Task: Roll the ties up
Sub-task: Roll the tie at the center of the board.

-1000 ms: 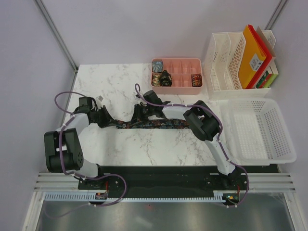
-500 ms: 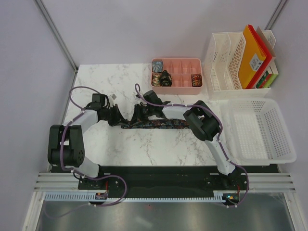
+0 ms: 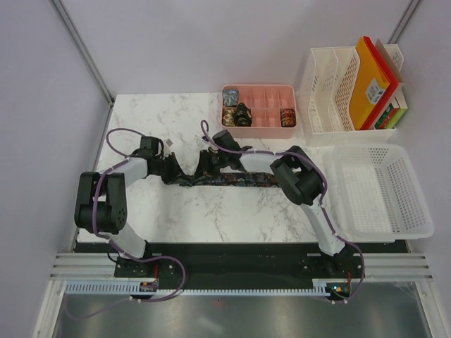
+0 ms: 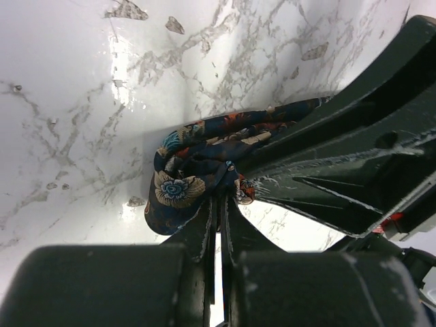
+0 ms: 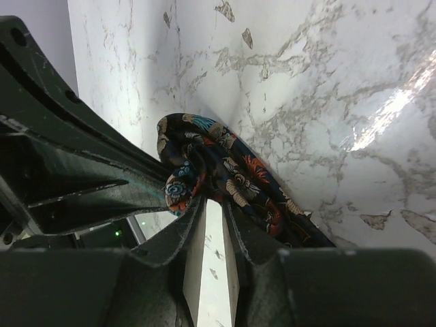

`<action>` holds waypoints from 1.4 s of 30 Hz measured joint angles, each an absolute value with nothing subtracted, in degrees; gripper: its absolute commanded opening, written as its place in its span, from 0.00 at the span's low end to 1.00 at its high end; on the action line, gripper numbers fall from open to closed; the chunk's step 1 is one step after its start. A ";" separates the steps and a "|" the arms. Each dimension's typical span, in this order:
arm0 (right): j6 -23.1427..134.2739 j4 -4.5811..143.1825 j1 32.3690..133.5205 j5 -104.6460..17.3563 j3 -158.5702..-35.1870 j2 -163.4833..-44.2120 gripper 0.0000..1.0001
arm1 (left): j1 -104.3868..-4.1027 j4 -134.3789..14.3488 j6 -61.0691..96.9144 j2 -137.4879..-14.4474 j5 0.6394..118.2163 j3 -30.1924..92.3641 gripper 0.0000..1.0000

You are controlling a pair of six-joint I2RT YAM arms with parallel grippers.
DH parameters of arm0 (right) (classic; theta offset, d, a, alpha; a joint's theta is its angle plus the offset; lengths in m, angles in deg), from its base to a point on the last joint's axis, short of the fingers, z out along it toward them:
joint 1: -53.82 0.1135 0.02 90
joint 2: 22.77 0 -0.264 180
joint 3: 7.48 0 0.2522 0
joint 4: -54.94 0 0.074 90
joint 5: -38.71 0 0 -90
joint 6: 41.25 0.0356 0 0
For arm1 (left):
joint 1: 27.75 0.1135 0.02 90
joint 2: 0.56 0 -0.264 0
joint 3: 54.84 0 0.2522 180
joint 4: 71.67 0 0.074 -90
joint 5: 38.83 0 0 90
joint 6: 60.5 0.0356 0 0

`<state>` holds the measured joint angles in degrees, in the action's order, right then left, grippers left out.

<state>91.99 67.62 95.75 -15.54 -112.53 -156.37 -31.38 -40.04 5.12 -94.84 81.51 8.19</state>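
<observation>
A dark floral-patterned tie [image 3: 243, 180] lies as a strip across the middle of the marble table, its left end bunched up. My left gripper [image 3: 178, 173] is shut on that bunched end; in the left wrist view the fingertips [image 4: 221, 196] pinch the folded fabric [image 4: 194, 160]. My right gripper [image 3: 203, 167] is shut on the same bunch from the other side; in the right wrist view its tips [image 5: 212, 199] pinch the fabric [image 5: 231, 174]. The two grippers face each other closely. Three rolled ties [image 3: 243, 112] sit in the pink compartment tray [image 3: 268, 129].
A white file rack [image 3: 331, 98] with orange and red folders stands at the back right. A white mesh basket [image 3: 380, 190] lies at the right. The other arm's gripper fills one side of each wrist view [image 4: 354, 150] [image 5: 61, 163].
My left gripper has moved right toward the right gripper, carrying the tie's left end with it. The tie's left part is now shorter and more bunched. The right gripper has barely moved.
</observation>
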 measured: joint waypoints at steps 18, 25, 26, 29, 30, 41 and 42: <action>90.05 71.03 93.96 -16.78 -112.70 -153.96 0.32 | -31.91 -38.73 2.94 -97.49 80.99 10.53 0.02; 88.30 71.21 92.80 -18.18 -113.08 -153.96 0.31 | -32.02 -38.64 2.91 -97.53 80.79 10.73 0.02; 88.02 71.23 92.71 -18.40 -113.08 -153.96 0.30 | -32.02 -38.62 2.91 -97.53 80.82 10.73 0.02; 87.25 71.32 92.69 -19.10 -113.08 -153.96 0.26 | -32.02 -38.51 2.91 -97.51 80.82 10.84 0.02; 86.90 71.38 92.69 -19.23 -113.08 -153.96 0.24 | -32.02 -38.47 2.91 -97.49 80.82 10.84 0.02; 84.83 72.45 92.76 -20.24 -112.77 -153.96 0.10 | -32.83 -37.42 1.69 -96.90 80.01 12.13 0.02; 84.74 72.54 92.76 -20.28 -112.77 -153.96 0.10 | -33.02 -37.40 1.56 -96.90 79.85 12.21 0.02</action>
<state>84.74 72.54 92.76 -20.28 -112.77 -153.96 -33.02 -37.40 1.56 -96.90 79.85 12.21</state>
